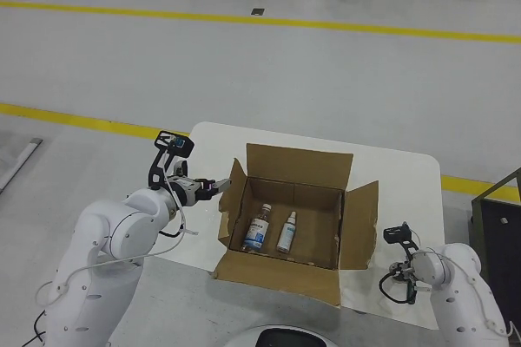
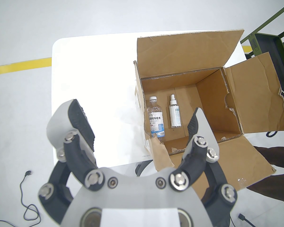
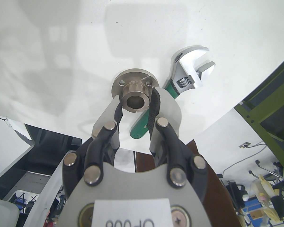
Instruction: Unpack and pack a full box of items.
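Looks like a grab of the round shiny metal ring part [image 3: 130, 81] w/ a short tube in the middle, sat flat side down on the white table [image 3: 61, 24], right by the silver wrench [image 3: 191, 72] w/ the green handle. Can't tell which way: out of the box or back in. To do it well: keep the squeeze even on both sides of the tube, go straight up or straight down, no tipping, & don't bump the wrench (touching the ring or just beside it, can't tell). If headed for the big brown cardboard box [image 1: 278, 276], lift high enough to clear the flaps [image 1: 362, 224], then set down in the bare half, away from the bottles. Inside the box, lying flat side by side near one wall: a clear plastic bottle [image 2: 156, 119] w/ a white cap & a blue-and-white label, & a thin white spray bottle [image 2: 174, 112]. Now the fingers. On the right gripper [image 3: 136, 100]: nearly closed, black pads [image 3: 153, 105] on each side of the tube, still closing, not yet holding the metal part. On the left gripper [image 2: 136, 113]: spread wide, nothing in it, touching nothing, up over the table just beside a side flap of the box, pointed at the bottles.
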Controlling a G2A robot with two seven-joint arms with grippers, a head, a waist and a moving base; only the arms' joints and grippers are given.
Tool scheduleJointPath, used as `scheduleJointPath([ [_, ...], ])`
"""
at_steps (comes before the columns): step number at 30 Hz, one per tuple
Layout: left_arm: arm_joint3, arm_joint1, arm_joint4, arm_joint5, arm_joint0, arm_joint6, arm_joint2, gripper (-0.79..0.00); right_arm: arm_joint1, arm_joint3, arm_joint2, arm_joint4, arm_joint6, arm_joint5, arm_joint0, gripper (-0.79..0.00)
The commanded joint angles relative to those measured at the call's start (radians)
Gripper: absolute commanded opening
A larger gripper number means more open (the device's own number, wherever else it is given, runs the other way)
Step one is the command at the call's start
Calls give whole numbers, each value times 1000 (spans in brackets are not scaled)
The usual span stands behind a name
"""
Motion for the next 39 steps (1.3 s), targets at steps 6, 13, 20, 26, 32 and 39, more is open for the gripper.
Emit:
scheduleJointPath([
  [6, 0, 0, 0, 0, 0, 0, 0, 0, 3, 14, -16, -1, 0, 6, 11, -542],
  [13, 0, 0, 0, 0, 0, 0, 0, 0, 6, 29, -28, 0, -5, 13, 20, -686],
  [20, 0, 0, 0, 0, 0, 0, 0, 0, 10, 24, -30, 7, -12, 21, 18, -785],
  [26, 0, 0, 0, 0, 0, 0, 0, 0, 18, -63, 34, 82, -5, 37, -7, -785],
  [32, 0, 0, 0, 0, 0, 0, 0, 0, 26, -275, 208, 330, -10, 78, -64, -785],
  [39, 0, 0, 0, 0, 0, 0, 0, 0, 32, -616, 413, 714, 15, 105, -153, -785],
])
